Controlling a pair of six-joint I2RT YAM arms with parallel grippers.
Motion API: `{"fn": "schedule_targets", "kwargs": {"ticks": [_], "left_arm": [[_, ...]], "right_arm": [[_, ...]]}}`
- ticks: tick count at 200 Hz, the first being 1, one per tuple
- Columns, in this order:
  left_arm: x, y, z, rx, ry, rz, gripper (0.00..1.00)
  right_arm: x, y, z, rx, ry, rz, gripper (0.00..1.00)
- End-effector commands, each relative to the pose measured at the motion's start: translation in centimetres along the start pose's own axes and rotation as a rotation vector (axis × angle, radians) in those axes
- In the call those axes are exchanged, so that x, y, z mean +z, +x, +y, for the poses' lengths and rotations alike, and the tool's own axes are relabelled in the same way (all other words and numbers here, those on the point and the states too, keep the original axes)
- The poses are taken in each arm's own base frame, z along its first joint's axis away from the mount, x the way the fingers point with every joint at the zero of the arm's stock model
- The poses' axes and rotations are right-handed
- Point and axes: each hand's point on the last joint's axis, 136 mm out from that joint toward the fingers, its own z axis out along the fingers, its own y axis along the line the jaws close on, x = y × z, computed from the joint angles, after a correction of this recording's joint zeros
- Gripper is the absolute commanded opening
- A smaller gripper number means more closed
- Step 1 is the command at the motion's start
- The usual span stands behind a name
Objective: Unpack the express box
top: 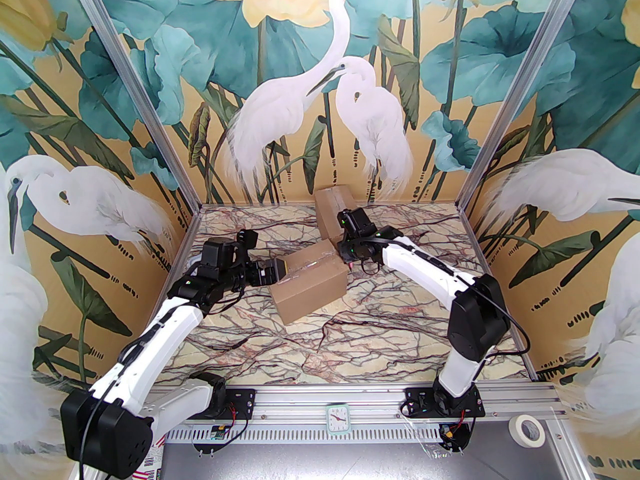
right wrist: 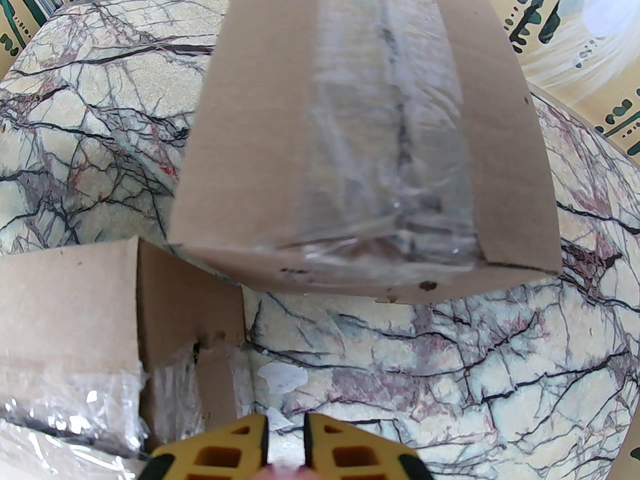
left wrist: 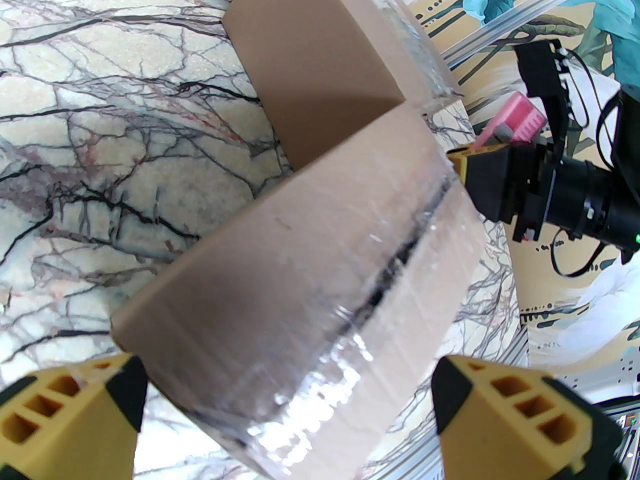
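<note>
Jaws wide, left gripper [top: 278, 269] faces the clear-taped express box [top: 312, 288].

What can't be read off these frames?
- Near box contents: taped shut, cardboard hides them in every view.
- Pink tool in the right gripper: its tip is hidden behind the gripper in left wrist, cut off by the bottom edge in right wrist, too small in top.
- Tape seam cut or not: glare in left wrist.
- Far box: right arm covers its near end in top.
</note>
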Motion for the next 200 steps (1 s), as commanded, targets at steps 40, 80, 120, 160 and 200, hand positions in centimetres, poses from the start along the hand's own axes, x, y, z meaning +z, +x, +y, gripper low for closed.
{"fn": "schedule_targets", "kwargs": {"ticks": [40,80,120,160,200], "left_arm": [[2.0,-2.7,0.4,0.069,-0.068,0.095,1.0],[3.9,-2.0,0.5,0.055,-0.039,0.172,0.99],[4.1,-0.6,0.3,0.032,0.0,0.213,0.99],[2.6,2.0,0.4,-0.003,0.004,0.252,0.99],[1.1,5.1,0.4,-0.086,0.007,0.303,0.99]], "right_arm": [[-4.8,4.0,-1.7,0.059,0.013,0.0,0.0],[-4.5,7.1,1.0,-0.051,-0.028,0.051,0.0],[-3.7,6.8,3.5,-0.089,-0.084,0.047,0.0],[-2.4,4.4,4.8,-0.113,-0.095,0.029,0.0],[-0.9,2.1,6.5,-0.138,-0.13,0.028,0.0]]}}
